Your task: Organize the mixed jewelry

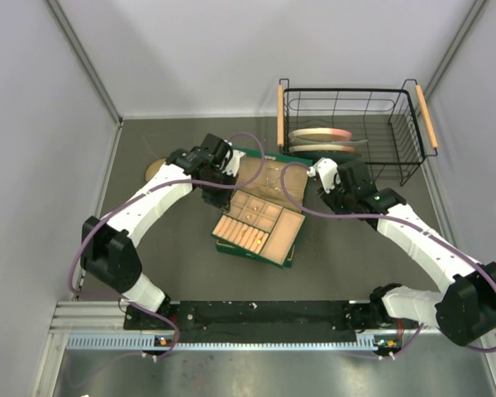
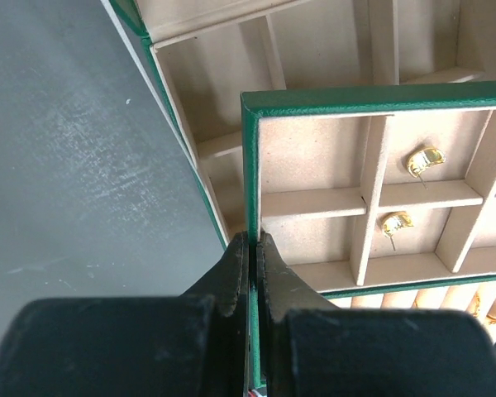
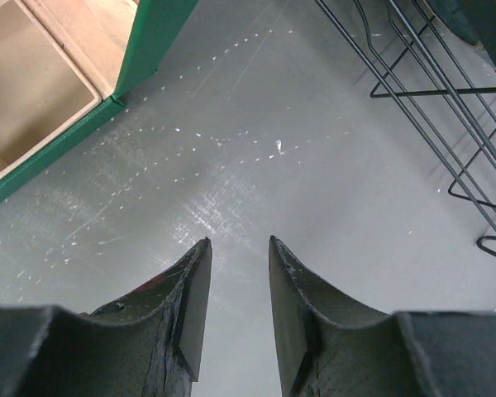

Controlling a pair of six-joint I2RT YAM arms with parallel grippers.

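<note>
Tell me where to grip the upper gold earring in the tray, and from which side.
Probably pinch the curved gold body of the earring, not its thin post, coming straight down: beige divider walls close it in on the sides, leaving only the top open.

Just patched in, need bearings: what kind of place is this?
Probably a robot test cell: bare grey panel walls, an aluminium mounting rail, staged props like the green jewelry box and wire basket.

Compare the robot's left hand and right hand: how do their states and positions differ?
The left hand is shut on the rim of the green tray; the right hand is open, holding nothing. The left hand faces beige compartments; the right hand faces the grey table. Both are black.
</note>
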